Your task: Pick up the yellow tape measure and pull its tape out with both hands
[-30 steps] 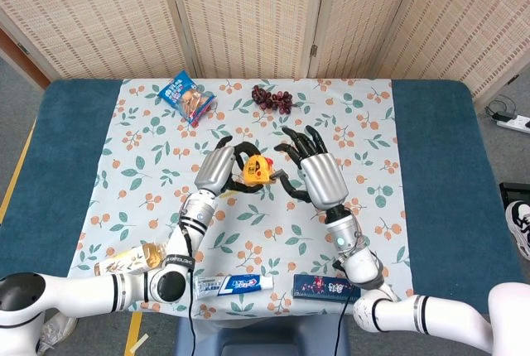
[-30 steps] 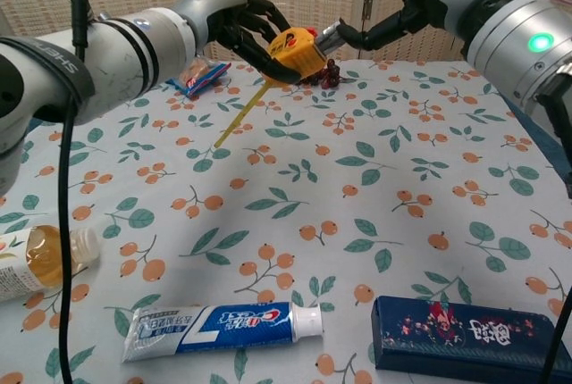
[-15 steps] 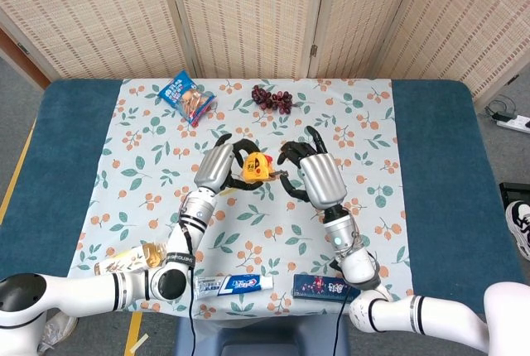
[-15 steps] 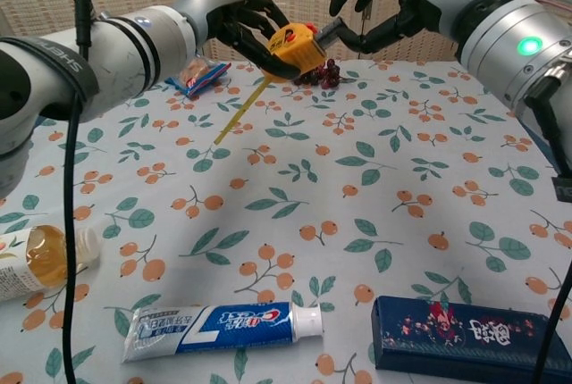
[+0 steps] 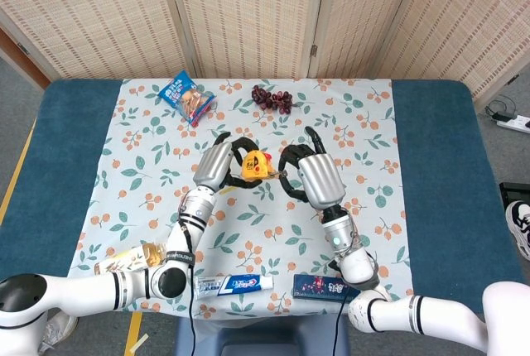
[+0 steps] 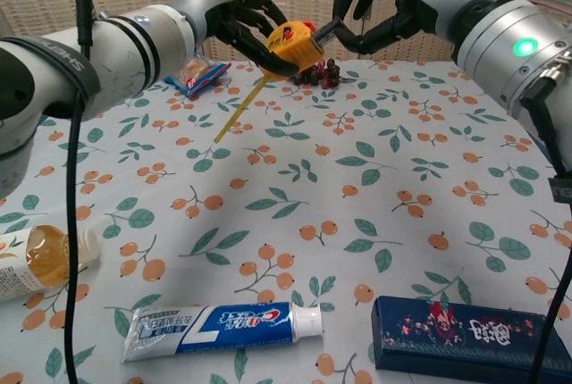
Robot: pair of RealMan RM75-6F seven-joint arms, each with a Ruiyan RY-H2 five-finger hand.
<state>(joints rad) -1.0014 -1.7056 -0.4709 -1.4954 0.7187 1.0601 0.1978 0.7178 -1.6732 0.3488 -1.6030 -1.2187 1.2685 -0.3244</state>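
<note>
The yellow tape measure is held up above the table between both hands. My left hand grips its body from the left, fingers wrapped around it. My right hand has its fingers curled in, and its thumb and a fingertip pinch the metal piece sticking out of the measure's right side. A yellow strip of tape hangs from the underside of the measure, down and to the left, with its end free in the air.
Dark grapes and a blue snack packet lie at the far side of the flowered cloth. Along the near edge lie a bottle, a toothpaste tube and a dark blue box.
My right hand stayed beside the tape measure and its spread fingers curled in until they closed on the metal piece at its right side. The left hand kept its grip and barely moved.
</note>
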